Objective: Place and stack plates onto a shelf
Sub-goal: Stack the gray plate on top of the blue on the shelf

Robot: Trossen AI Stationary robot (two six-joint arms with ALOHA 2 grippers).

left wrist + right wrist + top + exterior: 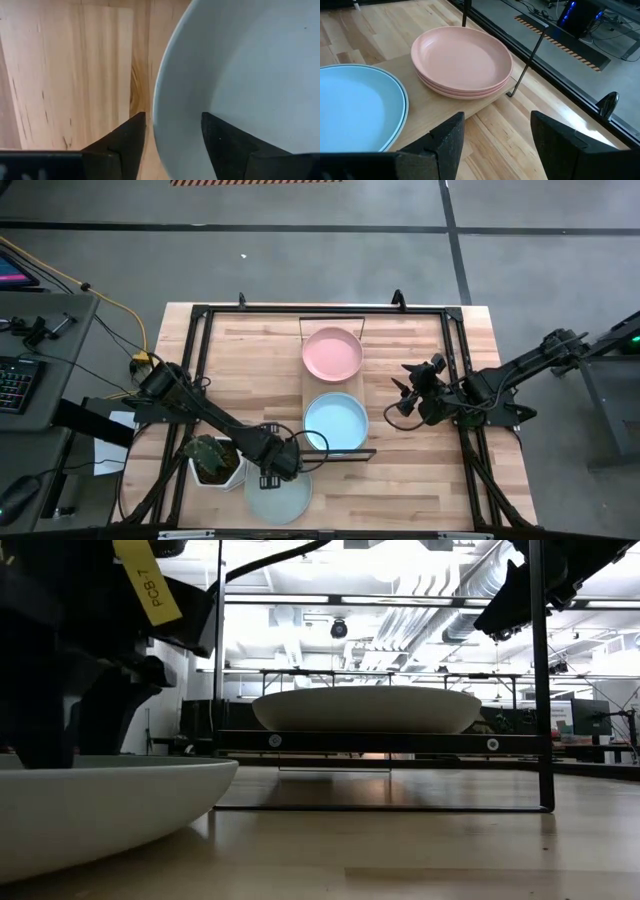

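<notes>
Mint green plate (277,498) lies on the tabletop (420,480) at lower centre, its rim between the parted fingers of the left gripper (272,470), while pink plates (332,352) and blue plates (335,422) sit stacked on the shelf (314,385) and the right gripper (405,395), open, hovers right of them.

The light is bright and soft, coming from long ceiling lamps (400,560) that glow very white in the low view. The near mint plate (100,805) looks big and fuzzy there. The left gripper (80,680) is a dark shape against the light. Shadows on the table (420,480) are faint.
</notes>
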